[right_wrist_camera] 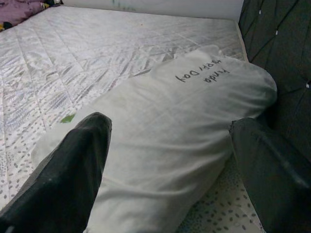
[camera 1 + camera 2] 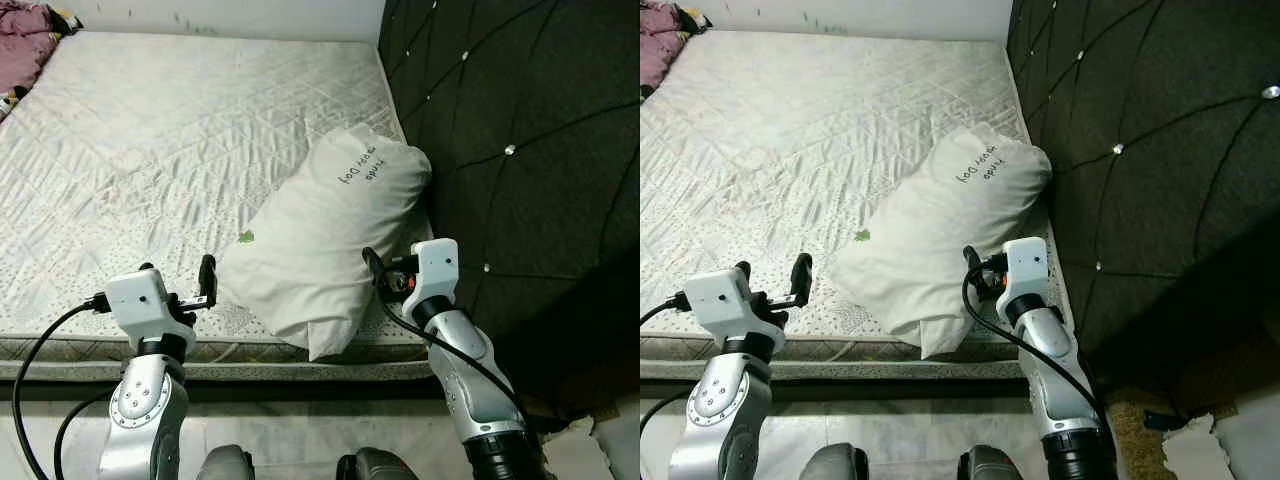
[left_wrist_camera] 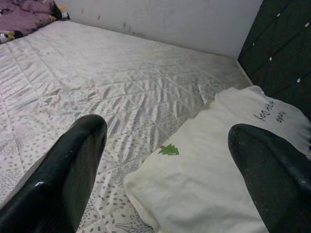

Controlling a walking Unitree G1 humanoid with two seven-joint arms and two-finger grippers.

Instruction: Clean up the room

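White pillow (image 2: 325, 240), plump and creased, lies on the bed (image 2: 150, 150) near its front edge, beside the dark tufted headboard (image 2: 520, 150). There's a small green tree print on it and dark handwriting I can't read. Its long axis runs diagonally, far end toward the headboard. Left gripper (image 2: 207, 281) and right gripper (image 1: 167, 160) both have fingers spread, grasping nothing, one at each side of the pillow's near end.

I am in a bedroom of a home — a bare quilted mattress (image 2: 180, 150) lies before me. A white pillow (image 2: 320, 240) rests against a dark tufted headboard (image 2: 520, 150) — purple bedding (image 2: 25, 40) is bunched at the far corner.
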